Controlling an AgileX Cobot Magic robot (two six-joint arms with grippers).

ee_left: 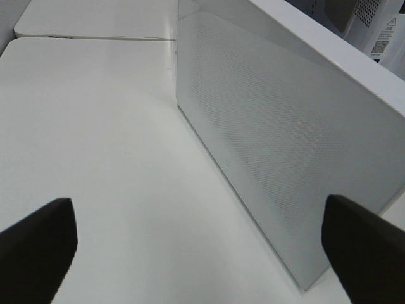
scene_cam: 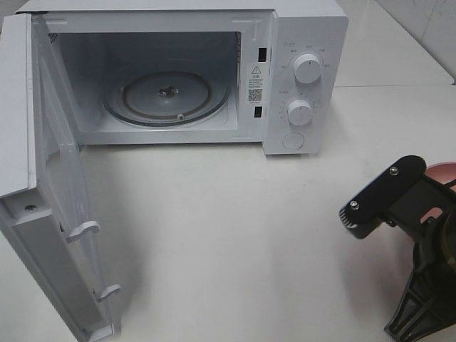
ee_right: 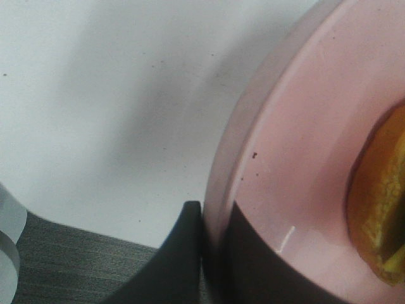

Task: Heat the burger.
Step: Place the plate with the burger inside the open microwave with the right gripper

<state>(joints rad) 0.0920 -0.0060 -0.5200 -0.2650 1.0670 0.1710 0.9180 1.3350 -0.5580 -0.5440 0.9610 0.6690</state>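
Note:
The burger (ee_right: pixel 380 209) shows only as an orange-yellow edge on the pink plate (ee_right: pixel 297 145) in the right wrist view. My right gripper (ee_right: pixel 212 253) is shut on the plate's rim, one finger outside and one on the inside. In the high view the right arm (scene_cam: pixel 406 214) covers the plate (scene_cam: pixel 443 173) at the table's right edge, and the burger is hidden there. My left gripper (ee_left: pixel 199 253) is open and empty, just outside the microwave door (ee_left: pixel 272 126).
The white microwave (scene_cam: pixel 299 43) stands at the back with its door (scene_cam: pixel 50 214) swung wide to the left. Its glass turntable (scene_cam: pixel 167 96) is bare. Two knobs (scene_cam: pixel 308 68) sit on its right panel. The white table (scene_cam: pixel 228 235) lies between microwave and plate.

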